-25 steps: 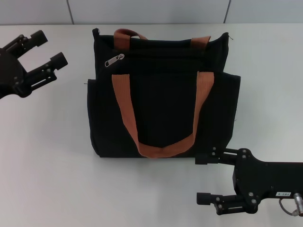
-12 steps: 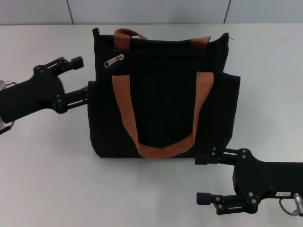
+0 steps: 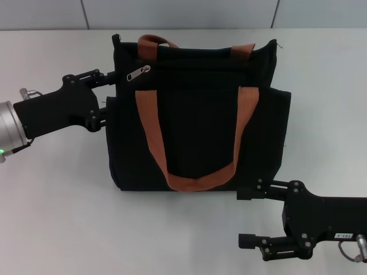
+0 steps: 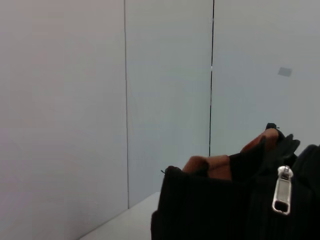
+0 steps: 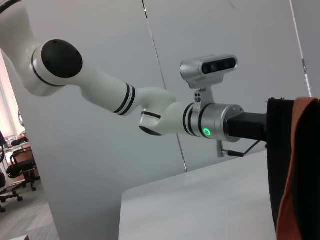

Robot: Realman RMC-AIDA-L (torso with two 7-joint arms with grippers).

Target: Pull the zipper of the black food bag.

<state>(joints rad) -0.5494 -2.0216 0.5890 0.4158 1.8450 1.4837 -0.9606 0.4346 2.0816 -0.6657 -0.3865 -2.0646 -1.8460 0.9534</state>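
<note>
Zipper sits just beyond your left gripper, jaws apart; pinch its small, slick tab, since the bag is soft. Right gripper open, idle.

black food bag upright on table, zipper seemingly closed

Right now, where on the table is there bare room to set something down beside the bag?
Bare table lies in front of the left gripper, left of the black food bag. Crowded: the bag's left edge near the zipper, and its front right corner by the right gripper.
</note>
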